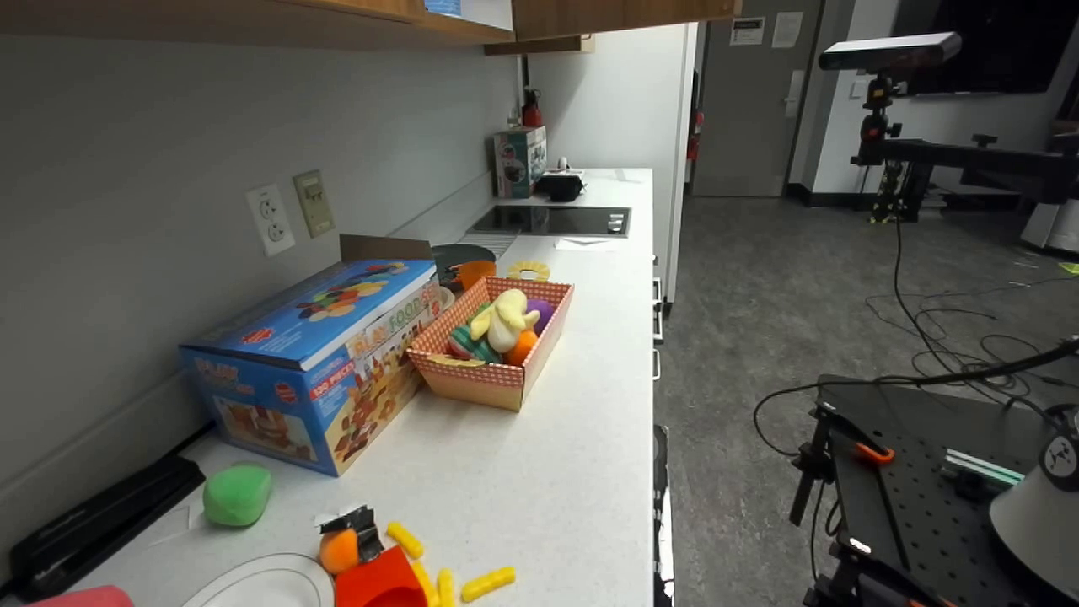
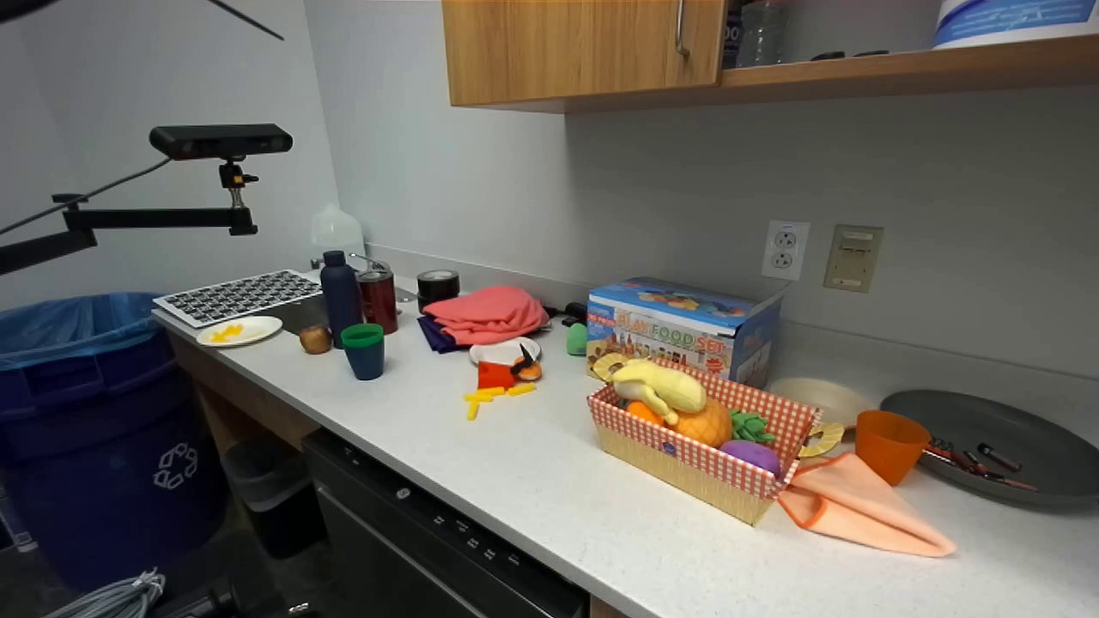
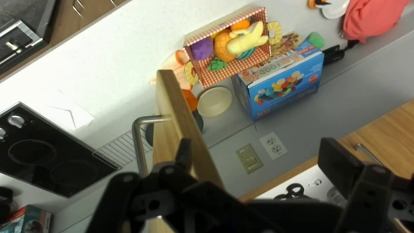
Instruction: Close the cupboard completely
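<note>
1. Above the white counter, the wooden cupboard hangs on the wall, seen in both exterior views. Its door stands open, leaving a white-and-blue tub inside on show, so closing is not done yet.
2. The metal handle is fixed to the door's outer face, where it serves for pulling; shutting probably calls for a push on that same face.
3. The gripper has its 2 fingers spread well apart, with nothing seen pinched between them. In the wrist view, 1 finger overlaps the door; whether they touch, I cannot tell. I take the wide stance as meant for shoving, not grasping.
4. Down on the counter, a checked basket pens in toy food, presumably to stop it rolling. Beside it, nearer the wall, stands a blue box; both lie below the cupboard, so neither should hinder the swing.
</note>
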